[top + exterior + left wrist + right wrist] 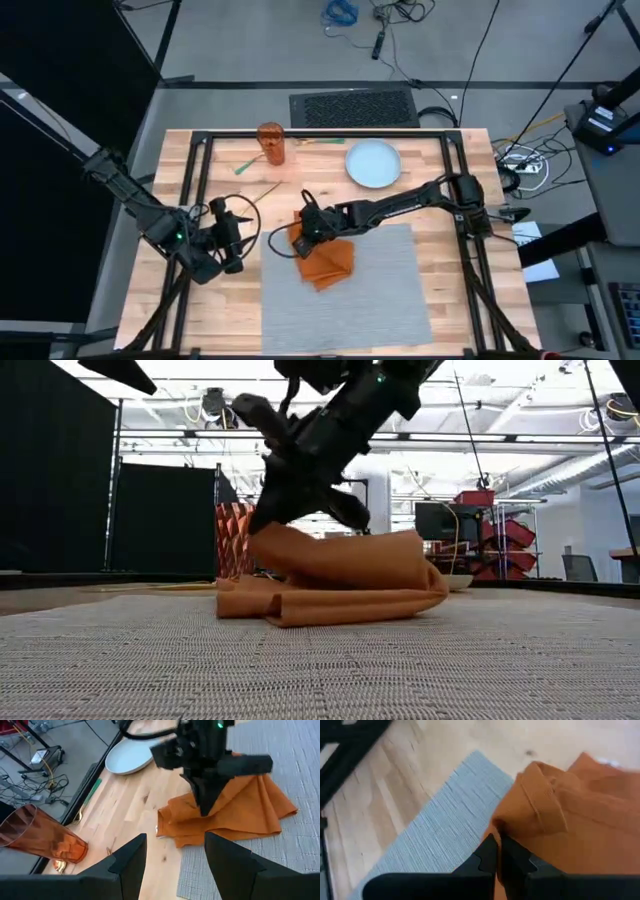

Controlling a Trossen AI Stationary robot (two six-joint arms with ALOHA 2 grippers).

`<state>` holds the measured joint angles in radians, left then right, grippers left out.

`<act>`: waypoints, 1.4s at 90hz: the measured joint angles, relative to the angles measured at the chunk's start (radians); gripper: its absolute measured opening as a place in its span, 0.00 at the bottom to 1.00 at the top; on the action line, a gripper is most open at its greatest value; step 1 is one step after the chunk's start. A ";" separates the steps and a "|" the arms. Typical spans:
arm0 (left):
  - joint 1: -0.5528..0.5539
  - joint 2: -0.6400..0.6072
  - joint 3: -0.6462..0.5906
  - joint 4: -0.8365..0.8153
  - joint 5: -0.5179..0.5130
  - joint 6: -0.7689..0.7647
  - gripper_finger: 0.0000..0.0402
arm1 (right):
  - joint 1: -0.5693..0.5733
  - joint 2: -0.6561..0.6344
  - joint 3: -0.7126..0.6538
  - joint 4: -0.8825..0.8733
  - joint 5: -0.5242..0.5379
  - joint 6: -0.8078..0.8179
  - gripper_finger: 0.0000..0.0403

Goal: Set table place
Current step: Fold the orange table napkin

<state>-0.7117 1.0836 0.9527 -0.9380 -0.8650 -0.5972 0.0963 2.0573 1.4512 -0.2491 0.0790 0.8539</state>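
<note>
From above, the right gripper (303, 229) sits over the far left corner of the grey placemat (370, 290), pinching the orange napkin (325, 260), which lies crumpled mostly on the mat and partly on the wooden table (160, 300). The left gripper (232, 243) waits just left of the mat with its jaws spread. A pale plate (373, 163) and an amber cup (271, 144) stand well apart at the far side.

At table height, the napkin (335, 585) rises in a fold toward the right gripper (272, 520) and the rest slumps on the placemat (320, 660). The hold looks to be on one edge only, so a lift may drag the cloth open unevenly, or let it slip free.

Past the left arm's spread fingers (125, 865), the napkin (235, 815) lies under the right gripper (205, 809); the cup (40, 840) lies close by, and a wide sweep could knock it.

On the right wrist, the jaws are pressed together on a thin pleat of napkin (570, 810) beside the mat's corner (440, 830). Catching the weave as well would pull the placemat askew.
</note>
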 joint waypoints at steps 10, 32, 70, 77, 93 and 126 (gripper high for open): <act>0.000 0.000 0.000 0.000 -0.002 0.000 0.46 | 0.007 0.027 -0.002 0.035 -0.030 0.017 0.00; -0.003 0.000 0.000 -0.047 -0.004 -0.050 0.46 | 0.031 0.021 -0.001 0.164 -0.052 -0.032 0.06; -0.002 0.000 0.000 -0.052 -0.004 -0.053 0.46 | 0.027 0.019 -0.001 -0.007 -0.023 -0.046 0.32; -0.002 0.000 0.000 -0.052 -0.004 -0.056 0.46 | 0.025 0.014 -0.001 -0.066 -0.021 -0.068 0.34; -0.002 0.000 -0.002 -0.045 -0.004 -0.078 0.46 | 0.036 -0.047 -0.001 -0.205 0.122 -0.161 0.33; -0.001 0.001 -0.024 -0.003 -0.008 -0.144 0.46 | 0.105 -0.140 -0.079 -0.352 0.157 -0.186 0.32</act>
<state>-0.7132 1.0847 0.9291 -0.9412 -0.8729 -0.7411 0.2017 1.9177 1.3721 -0.6013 0.2358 0.6681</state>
